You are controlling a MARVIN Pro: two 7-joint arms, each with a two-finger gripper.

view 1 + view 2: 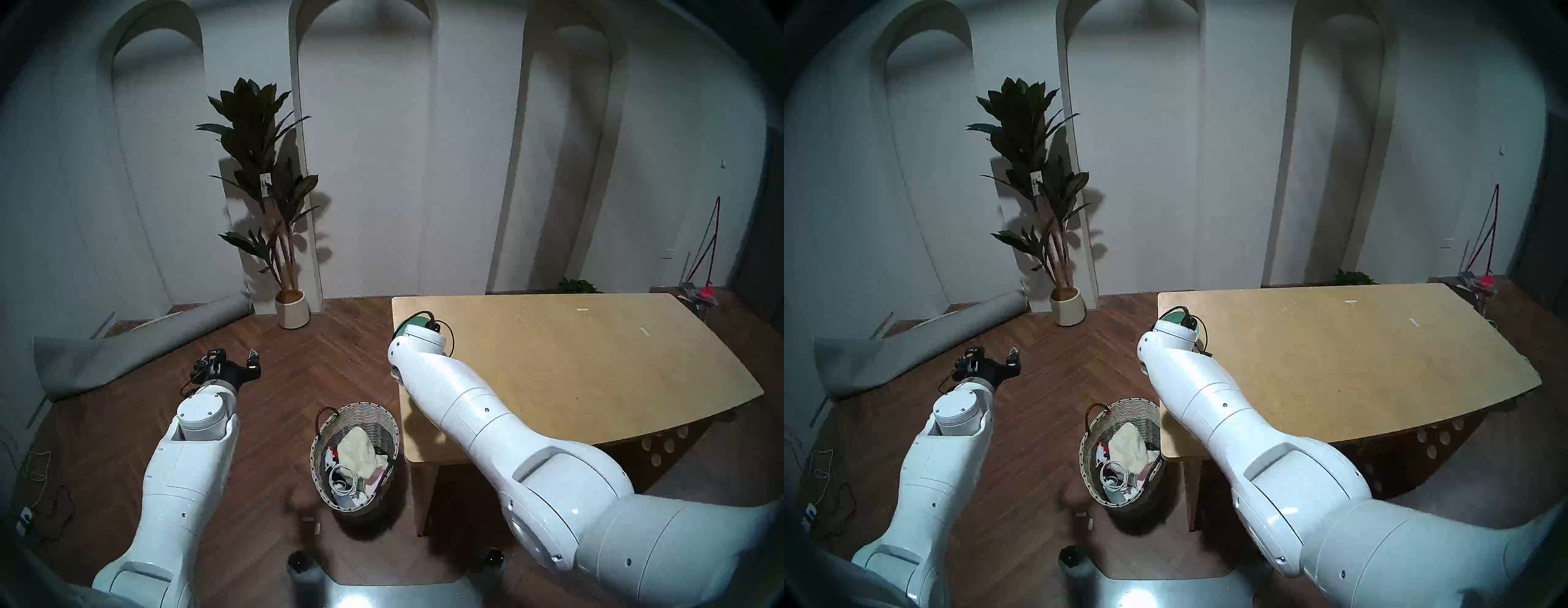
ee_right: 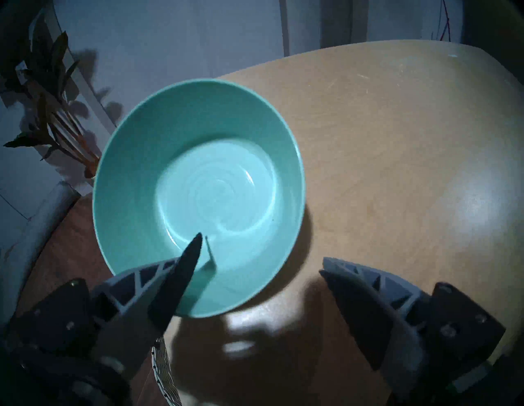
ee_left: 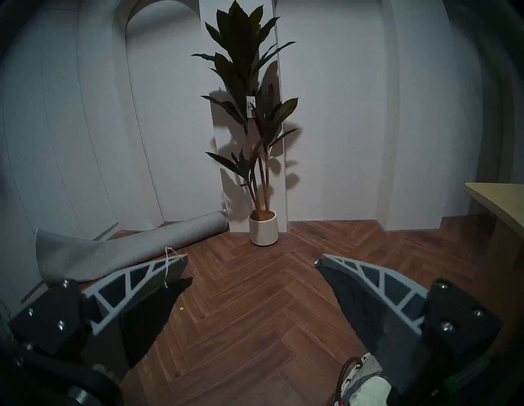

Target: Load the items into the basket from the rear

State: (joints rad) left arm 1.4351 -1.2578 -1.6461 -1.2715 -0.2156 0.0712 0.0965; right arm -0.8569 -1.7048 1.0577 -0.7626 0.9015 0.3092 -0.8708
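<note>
The round wicker basket (image 1: 382, 429) stands on the floor by the table's near left corner. In it lie the cream waffle-knit cloth (image 1: 358, 452) and the white cable coil (image 1: 343, 482). The mint-green bowl (image 2: 198, 184) sits upright on the table's far left corner. My right gripper (image 2: 261, 253) is open just above it. One finger (image 2: 187, 263) reaches over the near rim into the bowl, and the other is outside over the table. In the head views my right wrist (image 1: 422, 337) hides part of the bowl. My left gripper (image 1: 233, 356) is open and empty above the floor, left of the basket.
The wooden table (image 1: 572, 365) fills the right side. A white plant pot (image 1: 292, 308) stands at the back wall, with a rolled grey rug (image 1: 140, 352) lying left of it. Loose cables (image 1: 38, 467) lie on the floor at far left. The basket's edge shows in the left wrist view (image 3: 354, 374).
</note>
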